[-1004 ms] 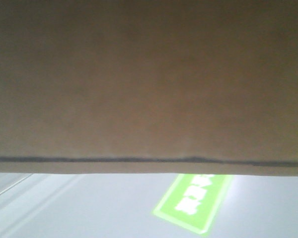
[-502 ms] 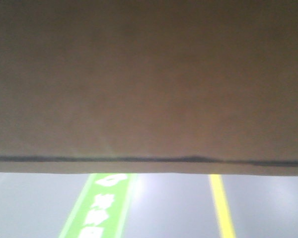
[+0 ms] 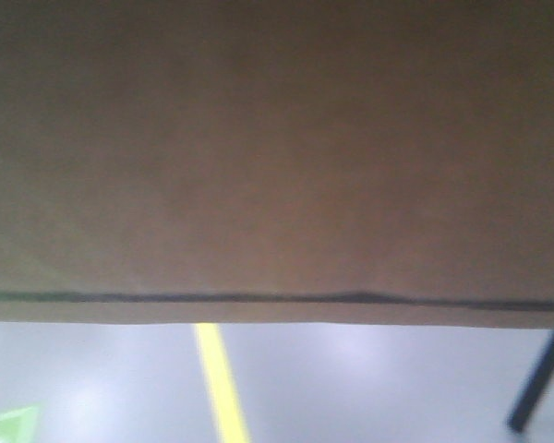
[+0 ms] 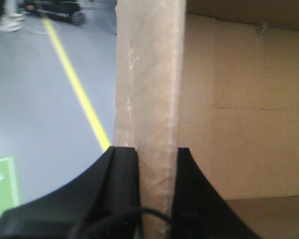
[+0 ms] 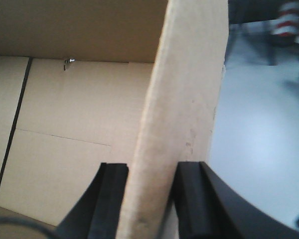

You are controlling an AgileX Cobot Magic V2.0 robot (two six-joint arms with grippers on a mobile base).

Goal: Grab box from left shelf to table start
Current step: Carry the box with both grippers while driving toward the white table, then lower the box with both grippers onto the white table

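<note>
Floor markings have slid sideways under the front camera: the yellow line (image 3: 220, 383) went from lower right to left of centre, and the green floor marking (image 3: 5, 426) is nearly out at the lower-left corner. A dark slanted leg (image 3: 538, 380) is new at lower right. The box (image 3: 277, 157) hasn't shifted in that view, so I read it as the base turning with the load, not the arms moving. The box fills the upper part of the front view, close to the lens, clear of the grey floor (image 3: 369, 388); no shelf in any view. The left gripper (image 4: 157, 199) is clamped on one cardboard wall, a finger on each face, box interior to its right and floor to its left. The right gripper (image 5: 149, 199) does the same on the opposite wall, interior to its left. Both are pinching only wall thickness, so fingers are narrow. Step in hand looks like the carry, pickup done and set-down not yet. That leg may be the table, can't tell. Next move needs the turn finished and the table top in sight, then both arms lowering together and level. Thin walls could flex or slip if one side leads.
</note>
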